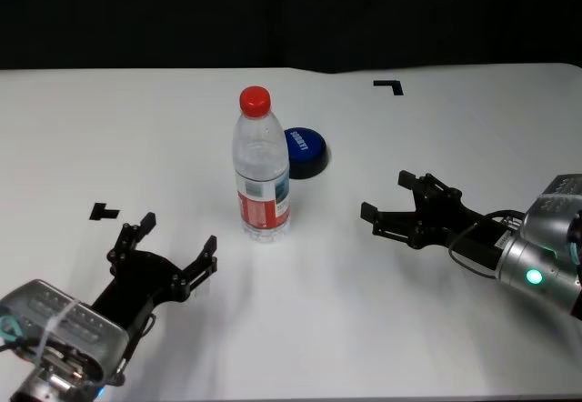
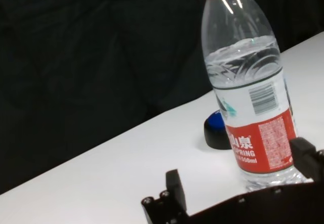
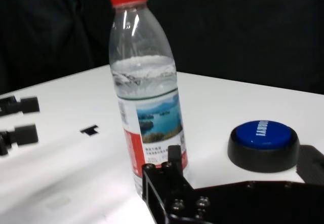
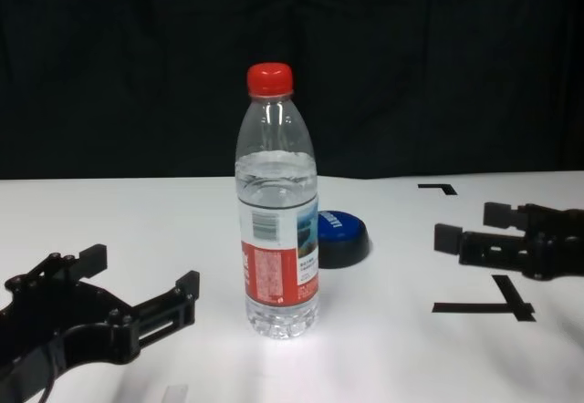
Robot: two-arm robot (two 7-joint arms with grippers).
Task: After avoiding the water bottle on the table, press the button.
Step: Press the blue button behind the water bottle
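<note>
Head view shows the right tool (image 1: 389, 199) spread and empty, low over the counter (image 1: 473, 120), well right of the water bottle (image 1: 262, 170). The left tool (image 1: 177, 247), also spread, sits near the front edge. The button (image 1: 305, 150) lies just behind the bottle, unpressed. I'd say the approach hasn't begun; next, the right tool should swing round the bottle's right side.

Water bottle (image 1: 262, 170): clear glossy plastic, ribbed near the base, smooth red plastic cap, glossy printed film label. Button (image 1: 305, 151): smooth blue dome with a slight sheen on a black plastic base. Table (image 1: 136, 129): matt white, smooth, with matt black tape marks (image 1: 389, 85). Both grippers looked like matt black plastic or metal; arm housings were silver-grey.
</note>
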